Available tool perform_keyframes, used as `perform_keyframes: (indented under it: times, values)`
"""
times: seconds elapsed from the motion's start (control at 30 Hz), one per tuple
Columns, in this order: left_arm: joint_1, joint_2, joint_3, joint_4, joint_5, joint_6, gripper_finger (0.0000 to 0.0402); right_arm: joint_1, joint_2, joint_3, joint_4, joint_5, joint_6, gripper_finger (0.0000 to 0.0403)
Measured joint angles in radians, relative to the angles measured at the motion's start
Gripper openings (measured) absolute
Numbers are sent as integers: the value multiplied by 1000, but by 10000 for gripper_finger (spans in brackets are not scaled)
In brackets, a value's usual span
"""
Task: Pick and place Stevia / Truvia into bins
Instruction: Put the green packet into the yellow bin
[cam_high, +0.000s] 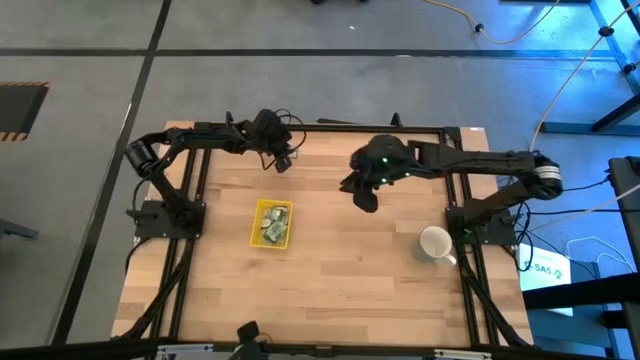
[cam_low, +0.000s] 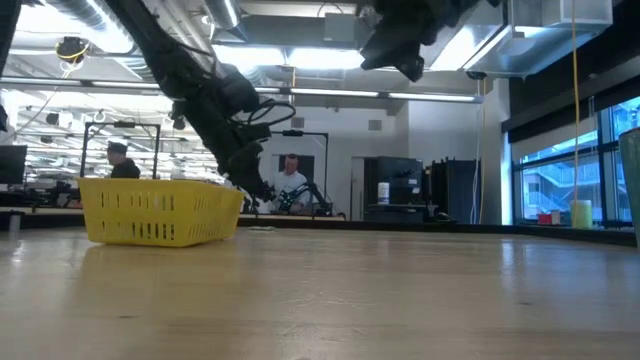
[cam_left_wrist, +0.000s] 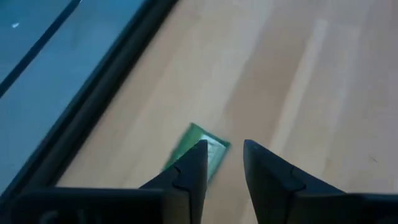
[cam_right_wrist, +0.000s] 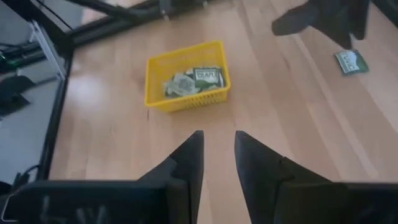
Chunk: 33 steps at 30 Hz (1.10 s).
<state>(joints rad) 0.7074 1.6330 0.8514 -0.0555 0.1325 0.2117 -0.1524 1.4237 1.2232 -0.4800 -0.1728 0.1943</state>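
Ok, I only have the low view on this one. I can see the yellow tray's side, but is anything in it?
Observer: Yes. From above, the yellow tray holds several sachets.
Operator: Any outside it?
Observer: One loose sachet lies flat on the wood near the table's far edge. It is directly beneath the left gripper, whose jaws are open and hold nothing.
Operator: And the right arm?
Observer: The right gripper hangs high over the middle of the table, jaws open and empty.
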Motion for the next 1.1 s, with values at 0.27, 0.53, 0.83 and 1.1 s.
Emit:
perform_keyframes:
  times: [0.27,0.53,0.83,1.1]
  values:
    - [30,129,157,-105,4,-33,122,0,-75,-156,123,-1,111,94]
    - [29,233,255,-288,-51,15,111,0,-75,-167,110,-1,118,94]
    - [29,267,257,-298,-80,-16,107,0,-75,-167,109,-1,114,94]
    - [29,291,262,-331,-81,-26,94,-1,-75,-167,109,-2,108,94]
